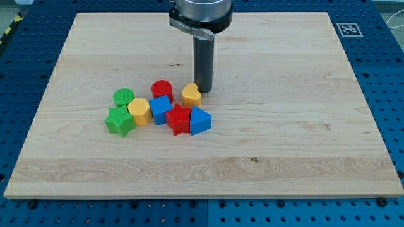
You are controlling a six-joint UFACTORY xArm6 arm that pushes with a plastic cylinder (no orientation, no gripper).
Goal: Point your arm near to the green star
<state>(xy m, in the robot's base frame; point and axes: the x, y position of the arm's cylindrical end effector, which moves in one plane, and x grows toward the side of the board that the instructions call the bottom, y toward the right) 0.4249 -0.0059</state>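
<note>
The green star [119, 121] lies at the left end of a cluster of blocks on the wooden board [284, 145]. My tip [203, 91] rests on the board at the cluster's upper right, just right of the yellow heart [191, 94]. The tip is well to the right of the green star, with several blocks between them. Next to the star are a green cylinder [124, 97] above it and a yellow hexagon [139, 111] to its right.
Other blocks in the cluster: a red cylinder [162, 89], a blue block [160, 108], a red star [178, 119] and a blue triangular block [199, 120]. A marker tag [349, 29] sits at the board's top right corner.
</note>
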